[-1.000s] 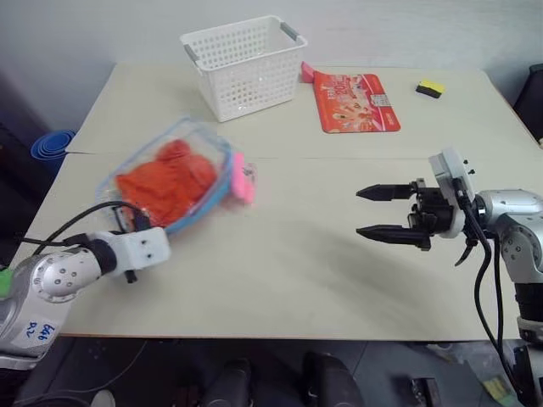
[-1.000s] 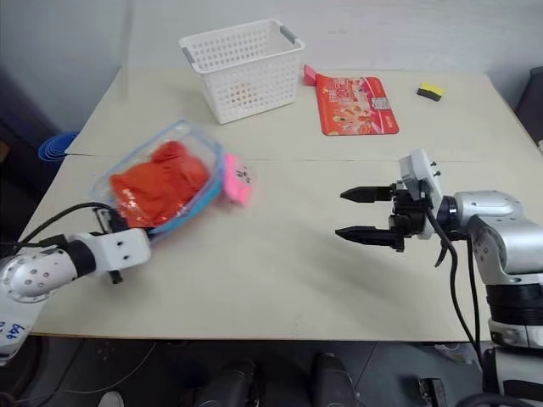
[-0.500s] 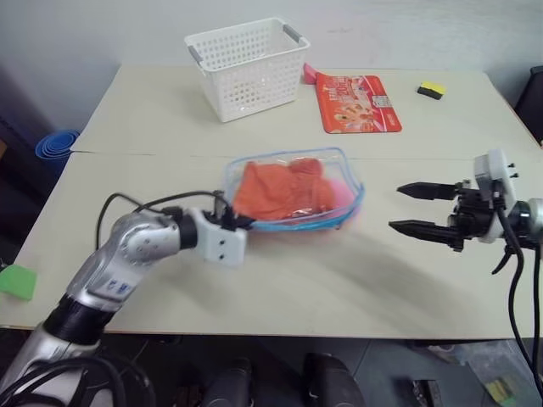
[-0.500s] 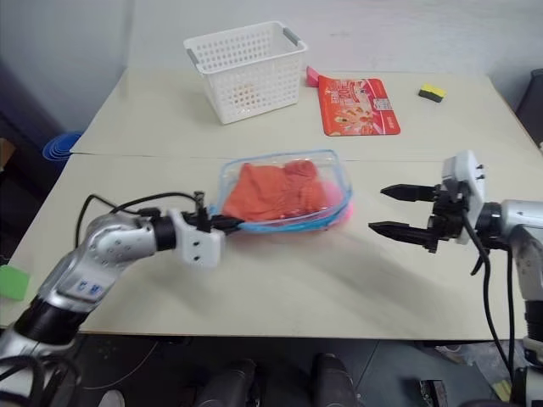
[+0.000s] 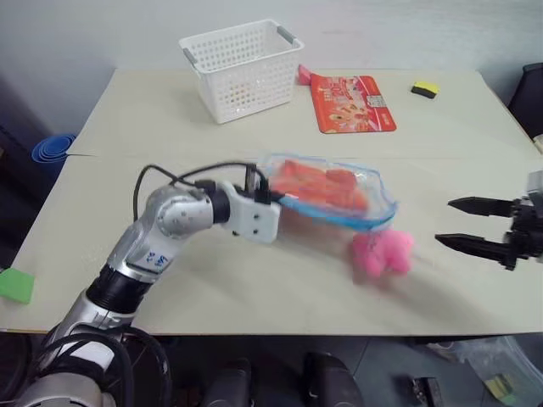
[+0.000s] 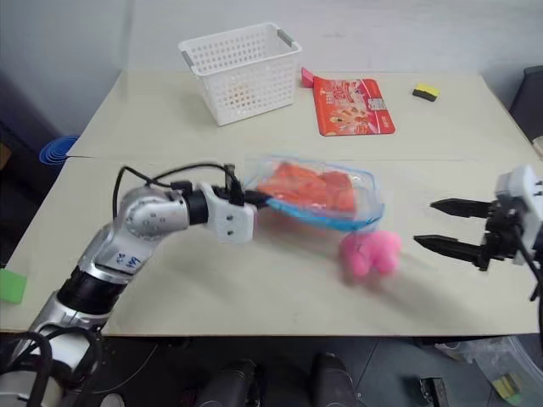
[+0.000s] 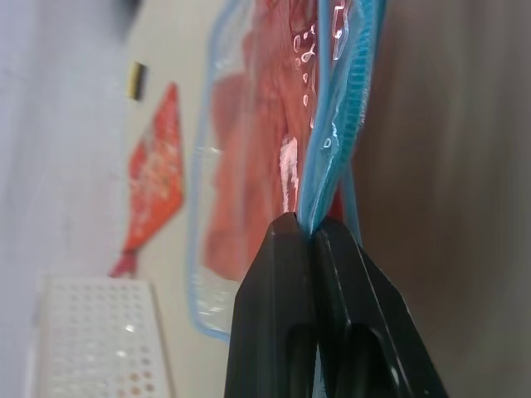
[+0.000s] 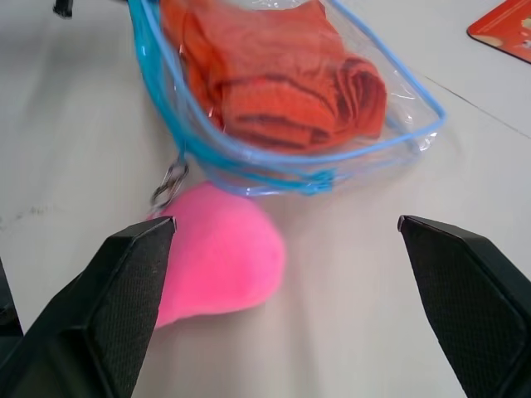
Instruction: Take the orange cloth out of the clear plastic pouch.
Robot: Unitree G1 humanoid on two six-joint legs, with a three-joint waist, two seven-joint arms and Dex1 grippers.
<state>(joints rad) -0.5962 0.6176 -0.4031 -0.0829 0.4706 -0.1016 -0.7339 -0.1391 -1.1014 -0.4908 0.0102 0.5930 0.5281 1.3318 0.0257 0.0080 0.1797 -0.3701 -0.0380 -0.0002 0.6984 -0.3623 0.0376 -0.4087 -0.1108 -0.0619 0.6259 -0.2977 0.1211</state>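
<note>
Clear plastic pouch [image 5: 333, 193], orange cloth [image 5: 318, 185] inside: held above the tabletop [image 5: 254, 288] centre, blue edge pinched by closed left tool [image 7: 314, 236]. Right tool [image 6: 448, 225]: fingers spread, nothing held.

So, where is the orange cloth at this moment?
The orange cloth is inside the clear plastic pouch, mid-table; the left gripper pinches the pouch's edge, and a pink charm lies beside it.

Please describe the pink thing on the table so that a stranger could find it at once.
Above the table's near half, between the two grippers, hangs the clear pouch with the orange cloth. The fluffy pink charm lies just at its near edge, the only soft pink thing there.
</note>
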